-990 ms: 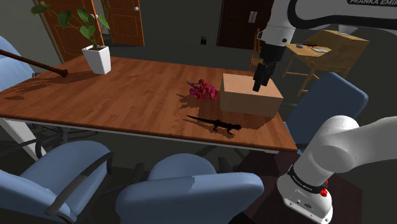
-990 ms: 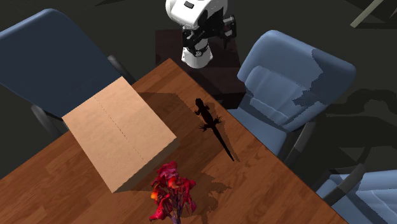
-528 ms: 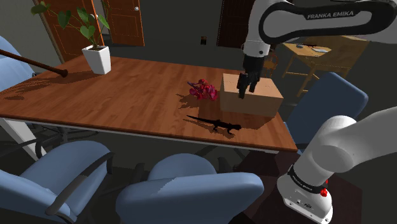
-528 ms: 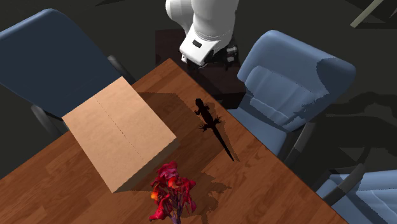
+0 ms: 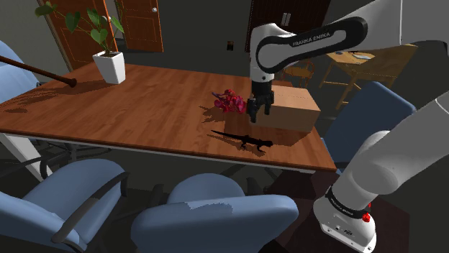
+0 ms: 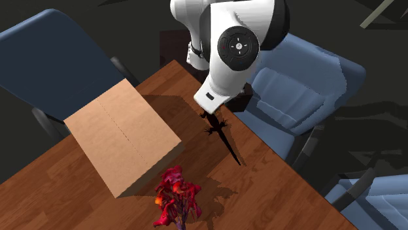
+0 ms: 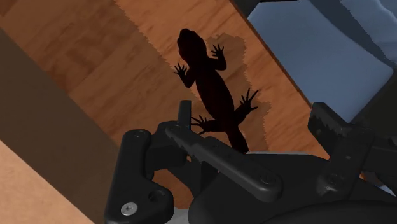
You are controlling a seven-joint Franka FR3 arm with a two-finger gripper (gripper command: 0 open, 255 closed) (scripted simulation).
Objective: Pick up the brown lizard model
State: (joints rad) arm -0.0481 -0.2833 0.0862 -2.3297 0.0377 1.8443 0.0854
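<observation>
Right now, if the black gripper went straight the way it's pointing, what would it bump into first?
Probably the dark lizard model: its back half lies just ahead of the gripper, between the open fingers. Missing that, it would meet the wooden table underneath. Depth is hard to judge.

A reddish-brown wooden table (image 5: pixel 144 100) carries a white potted plant (image 5: pixel 110 67) at its far corner and a tan box (image 5: pixel 295 111) toward the shoulder view's right. Red flowers (image 5: pixel 229 100) lie just beside the box, and a dark lizard (image 5: pixel 248 139) lies near the front edge.
</observation>
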